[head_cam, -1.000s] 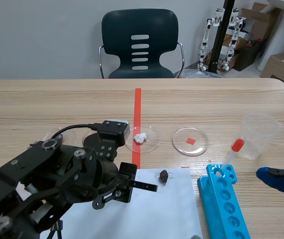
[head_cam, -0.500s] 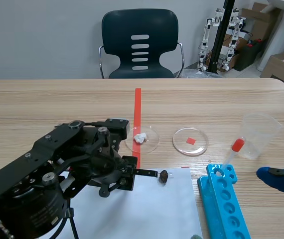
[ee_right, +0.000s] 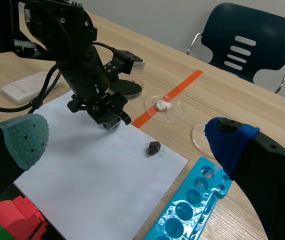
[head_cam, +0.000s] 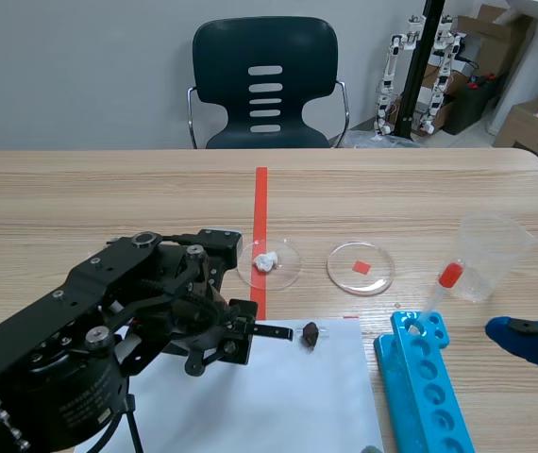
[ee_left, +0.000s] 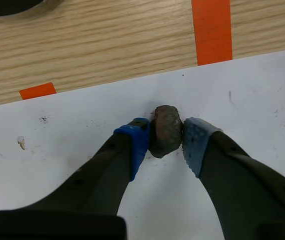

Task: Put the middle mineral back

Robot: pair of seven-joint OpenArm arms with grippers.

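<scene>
- Left gripper: narrowed to a stone's width, one blue pad pressed against each side of a grey-brown stone. It holds nothing else.
- The grey-brown stone is over the sheet of paper, close to its far edge, on the dark-dish side of the orange tape line. The arm hides it in the scene view.
- Dark stone: lies loose on the sheet near the far edge, on the other side of the tape line and apart from the gripper.
- Stones at the sheet: two.
- Dishes: four in a row beyond the sheet's far edge. They are a clear dish at the left, hidden behind the arm, the dark dish, the dish holding a white lump, and the right dish over a red mark.
- Right gripper: fingers spread wide with nothing between them, near the table's right edge.
- One blue rack lies along the sheet's right edge, with one red-bulbed dropper at its far end. One clear cup stands just beyond.
- Table: pale wood grain.
- Room: grey wall, one dark chair at the far edge, and cardboard boxes at the back right.
</scene>
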